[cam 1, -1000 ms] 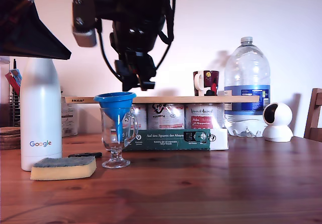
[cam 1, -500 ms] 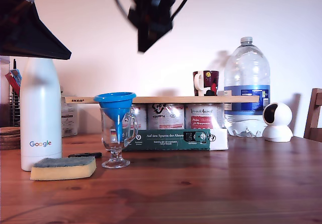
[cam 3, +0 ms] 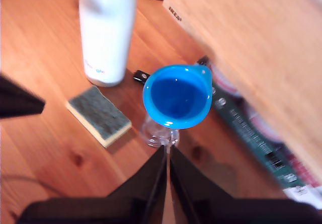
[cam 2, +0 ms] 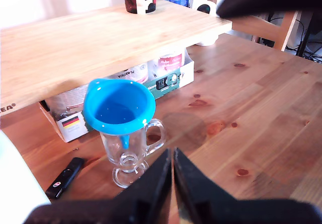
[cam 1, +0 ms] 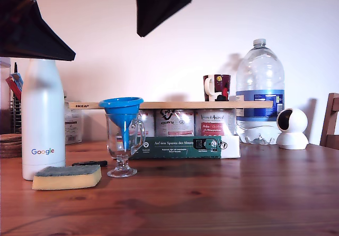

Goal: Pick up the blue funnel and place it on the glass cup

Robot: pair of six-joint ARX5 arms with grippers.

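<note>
Exterior view, lower-left of centre: blue funnel (cam 1: pixel 122 108) seated in glass cup (cam 1: pixel 123 148), spout vertical; my first gripper (cam 2: pixel 172 158) & my second gripper (cam 3: pixel 166 156) both clenched, empty, well above funnel.

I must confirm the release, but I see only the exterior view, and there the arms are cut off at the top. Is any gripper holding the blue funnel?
Observer: No. My first gripper is shut on nothing, above the blue funnel, which sits in the glass cup.
Operator: And the second one?
Observer: My second gripper is also shut and empty, above the funnel.
Operator: Is anything inside the funnel?
Observer: Seen from above, its cone shows only blue plastic; nothing lies in it.
</note>
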